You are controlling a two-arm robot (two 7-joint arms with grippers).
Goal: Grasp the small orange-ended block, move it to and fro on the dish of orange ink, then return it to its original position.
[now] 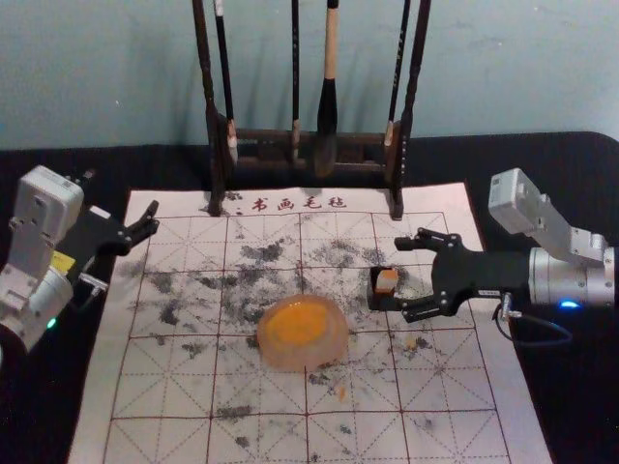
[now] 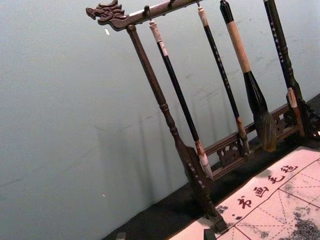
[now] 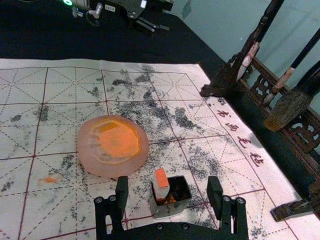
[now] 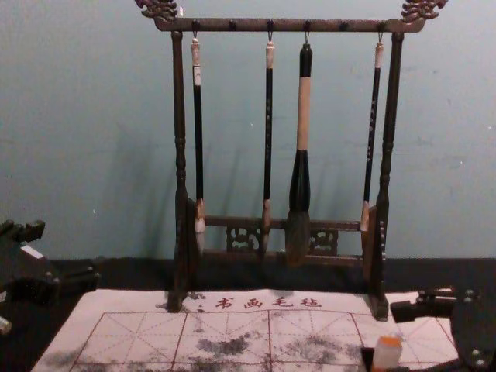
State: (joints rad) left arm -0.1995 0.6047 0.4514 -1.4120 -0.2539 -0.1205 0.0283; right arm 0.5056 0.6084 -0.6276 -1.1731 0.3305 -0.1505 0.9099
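Two spread fingers of the right gripper (image 1: pixel 401 277) reach in from the right of the head view, wide apart and gripping nothing. Between them, in the right wrist view, sits a small dark open-topped box (image 3: pixel 172 207), with a gap on either side of it. Inside stands the little white block (image 3: pixel 161 187), orange end up and leaning slightly, at the side of the box nearer the dish.

Just beside the box, a bit left and nearer the robot in the head view, lies the round, cloudy pink dish (image 1: pixel 334 354) with its pool of orange ink (image 1: pixel 298 323). A few orange spots (image 1: pixel 341 393) mark the white mat (image 1: pixel 155 387) close by, and dark smudges run over its printed red grid.

Off at the left of the head view, the left gripper (image 1: pixel 121 196) is parked over the mat's edge, its fingers spread too. Across the far end of the mat stands a dark wooden rack (image 4: pixel 287 25) with four hanging brushes, the thick one (image 4: pixel 303 116) right of the middle. Black cloth (image 1: pixel 503 145) lies under the mat, and a pale blue wall (image 4: pixel 93 116) rises behind.
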